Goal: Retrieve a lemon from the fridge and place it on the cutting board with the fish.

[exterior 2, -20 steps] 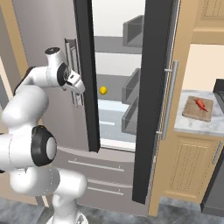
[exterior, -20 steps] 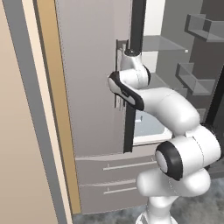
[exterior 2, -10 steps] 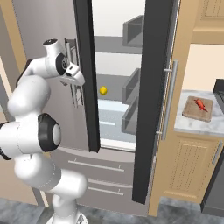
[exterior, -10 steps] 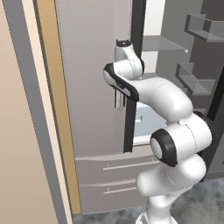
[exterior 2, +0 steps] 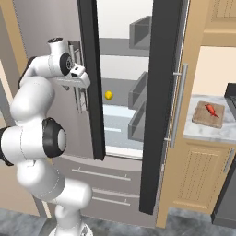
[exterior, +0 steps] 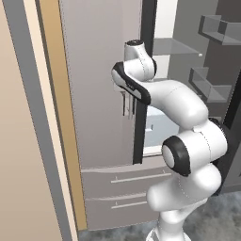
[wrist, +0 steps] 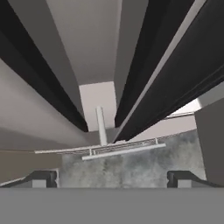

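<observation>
The grey steel fridge (exterior 2: 103,184) stands with only the right upper door swung open. The small yellow lemon (exterior 2: 109,95) rests on a glass shelf inside, toward the left. My gripper (exterior 2: 82,103) hangs fingers-down in front of the closed left door (exterior: 99,94), left of the lemon and apart from it. It is open and empty (exterior: 130,109). The hand view looks straight down past the door edges to the drawer handles (wrist: 124,148), with the gripper (wrist: 113,177) spread wide. On the marble counter at right lies the brown cutting board (exterior 2: 208,115) with the reddish-orange fish (exterior 2: 211,110) on it.
The black edge of the left door (exterior 2: 91,87) stands between my gripper and the fridge interior. Grey door bins (exterior 2: 138,94) line the open right door (exterior 2: 162,101). Tan cabinets (exterior 2: 198,179) sit under the counter (exterior 2: 205,133), and a tan wall panel (exterior: 28,141) runs along the left.
The arm's upper joints have risen farther up from the base, with the wrist a little higher. The gripper stays almost in place by the left door, still open.
</observation>
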